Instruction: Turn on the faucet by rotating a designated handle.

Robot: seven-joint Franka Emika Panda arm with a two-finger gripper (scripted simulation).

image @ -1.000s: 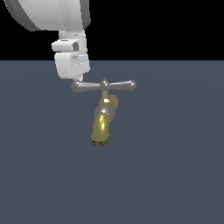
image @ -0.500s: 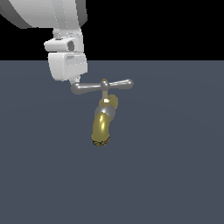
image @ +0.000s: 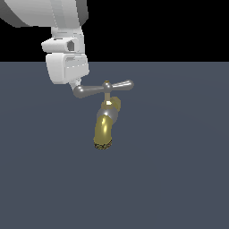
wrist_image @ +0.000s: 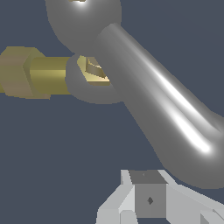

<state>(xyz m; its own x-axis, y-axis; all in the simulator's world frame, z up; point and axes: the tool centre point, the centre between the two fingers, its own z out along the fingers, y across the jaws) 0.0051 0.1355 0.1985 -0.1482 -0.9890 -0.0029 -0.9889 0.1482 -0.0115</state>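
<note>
A white tool (image: 76,84) meets the handle (image: 103,88) at its end on the exterior view's left; whether its jaws are apart cannot be told. The faucet (image: 106,123) stands mid-counter (image: 179,170), spout down.

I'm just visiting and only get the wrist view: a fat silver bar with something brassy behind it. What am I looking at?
Observer: That bar is the handle, a crossbar on top of a small faucet whose brass spout curves downward.
Operator: Where's the robot's grabbing part?
Observer: The end effector is at the handle's end on the exterior view's left, apparently right against its rounded tip.
Operator: Is the bar level?
Observer: Not quite; in the exterior view that end sits lower than the other.
</note>
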